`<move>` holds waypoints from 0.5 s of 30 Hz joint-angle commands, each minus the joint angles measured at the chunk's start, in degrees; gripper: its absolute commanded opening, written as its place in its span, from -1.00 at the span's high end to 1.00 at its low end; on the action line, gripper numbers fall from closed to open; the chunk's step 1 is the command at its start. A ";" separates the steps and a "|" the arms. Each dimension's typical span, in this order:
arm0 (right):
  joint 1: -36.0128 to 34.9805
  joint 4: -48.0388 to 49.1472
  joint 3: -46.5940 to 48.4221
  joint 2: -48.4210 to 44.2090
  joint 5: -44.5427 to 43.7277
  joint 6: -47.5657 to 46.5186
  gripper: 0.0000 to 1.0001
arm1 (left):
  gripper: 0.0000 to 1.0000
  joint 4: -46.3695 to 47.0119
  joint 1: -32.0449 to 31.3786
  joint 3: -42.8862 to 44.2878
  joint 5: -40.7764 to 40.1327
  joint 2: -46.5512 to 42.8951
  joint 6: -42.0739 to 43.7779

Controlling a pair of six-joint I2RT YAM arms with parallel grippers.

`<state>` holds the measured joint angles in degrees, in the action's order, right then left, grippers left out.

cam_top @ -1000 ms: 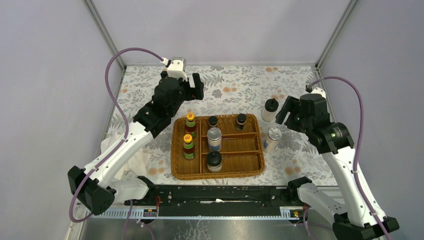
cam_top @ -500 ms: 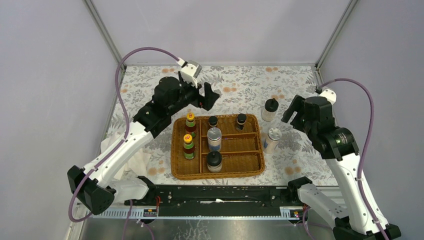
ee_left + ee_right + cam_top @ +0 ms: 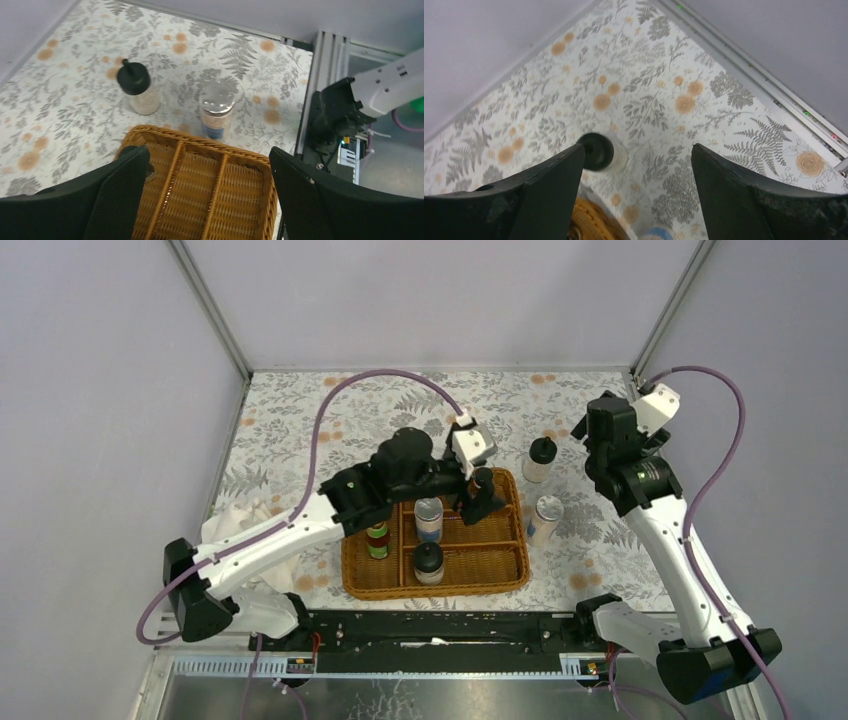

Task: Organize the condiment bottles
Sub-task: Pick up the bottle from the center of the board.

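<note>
A wicker basket (image 3: 500, 575) holds a yellow-capped red-green bottle (image 3: 377, 538), a silver-lidded shaker (image 3: 428, 514), a cream jar with a black lid (image 3: 428, 560) and a dark black-capped jar (image 3: 483, 478). My left arm hides other bottles at the basket's far left. My left gripper (image 3: 478, 502) is open and empty, above the basket's right compartments (image 3: 200, 185). A cream jar (image 3: 540, 458) and a silver-lidded shaker (image 3: 546, 518) stand on the table right of the basket; both also show in the left wrist view (image 3: 136, 90) (image 3: 217, 107). My right gripper (image 3: 592, 432) is open and empty, high above the cream jar (image 3: 600, 152).
A white cloth (image 3: 235, 525) lies left of the basket. The floral table (image 3: 300, 410) is walled by grey panels and metal posts at the back corners. My right arm's base (image 3: 345, 110) stands at the near edge, right of the basket.
My left arm has swung right from the table's back left to over the basket's right side. My right arm has lifted and drawn back toward the back right corner.
</note>
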<state>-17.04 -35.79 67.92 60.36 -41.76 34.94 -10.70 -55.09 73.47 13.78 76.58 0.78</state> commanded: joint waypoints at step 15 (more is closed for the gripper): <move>12.61 12.21 7.67 9.57 6.32 2.74 -0.70 | -0.92 25.76 -12.21 -10.82 -5.33 12.12 6.54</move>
<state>-5.28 -28.73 72.60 69.60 -37.91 36.82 4.73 -65.73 63.99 10.70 86.04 4.19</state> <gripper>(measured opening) 0.851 0.952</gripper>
